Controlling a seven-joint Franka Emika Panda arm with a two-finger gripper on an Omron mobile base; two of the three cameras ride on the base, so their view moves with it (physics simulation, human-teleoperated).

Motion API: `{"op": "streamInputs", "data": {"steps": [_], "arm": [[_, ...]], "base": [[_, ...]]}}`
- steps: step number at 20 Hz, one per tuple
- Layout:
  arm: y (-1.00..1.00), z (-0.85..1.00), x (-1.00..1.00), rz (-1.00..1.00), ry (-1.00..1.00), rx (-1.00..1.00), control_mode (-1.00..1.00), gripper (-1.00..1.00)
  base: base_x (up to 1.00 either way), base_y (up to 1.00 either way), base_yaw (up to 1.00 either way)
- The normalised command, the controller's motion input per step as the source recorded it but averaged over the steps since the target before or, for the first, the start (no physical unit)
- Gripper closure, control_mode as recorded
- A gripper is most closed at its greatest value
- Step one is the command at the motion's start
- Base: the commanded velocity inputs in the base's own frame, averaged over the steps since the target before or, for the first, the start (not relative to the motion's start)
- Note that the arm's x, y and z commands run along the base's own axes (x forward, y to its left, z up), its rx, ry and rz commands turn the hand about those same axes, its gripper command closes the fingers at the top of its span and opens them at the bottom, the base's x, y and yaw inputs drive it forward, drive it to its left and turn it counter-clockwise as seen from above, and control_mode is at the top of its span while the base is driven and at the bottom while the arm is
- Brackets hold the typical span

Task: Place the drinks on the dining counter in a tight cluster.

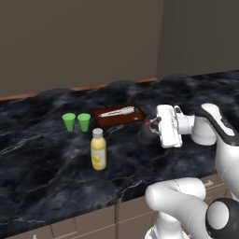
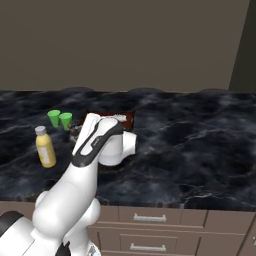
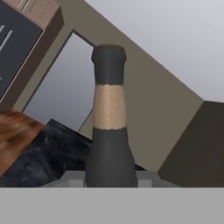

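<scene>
My gripper (image 1: 149,130) is shut on the dark grey narrow-necked bottle (image 3: 109,131), gripping it below the neck. The fingers (image 3: 72,178) press on both sides, and the neck with its tan band points away from the hand. The hand lies level and low over the dining counter (image 1: 46,158), right of centre. I cannot tell whether the held bottle (image 1: 145,135) touches the marble. The yellow bottle (image 1: 98,149) with a pale grey cap stands upright to the left of the hand, a short gap away. It also stands left of the arm as the yellow bottle (image 2: 45,148).
Two small green cups (image 1: 77,122) stand behind the yellow bottle. A brown tray (image 1: 119,115) with a pale item on it lies just beyond the hand. The counter (image 2: 190,145) stretches open to the right. Beige drawers (image 2: 150,220) run under the front edge.
</scene>
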Motion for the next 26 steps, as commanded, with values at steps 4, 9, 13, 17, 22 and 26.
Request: {"op": "streamInputs", "data": {"steps": [4,9,13,17,22,26], "arm": [[-0.04,-0.13,0.47,0.00,0.38,0.07,-1.00,1.00],[-0.18,-0.17,0.46,0.00,0.52,0.22,-1.00,1.00],[-0.01,-0.16,0.37,0.10,0.12,0.06,-1.00,1.00],[0.07,-0.26,0.35,0.11,0.00,-0.11,-1.00,1.00],[0.13,-0.32,0.33,0.05,0.00,-0.15,-1.00,1.00],[0.19,-0.34,0.30,0.01,0.01,-0.01,-1.00,1.00]], "base": [[0.00,0.00,0.00],[0.00,0.00,0.00],[0.00,0.00,0.00],[0.00,0.00,0.00],[0.00,0.00,0.00],[0.00,0.00,0.00]]}}
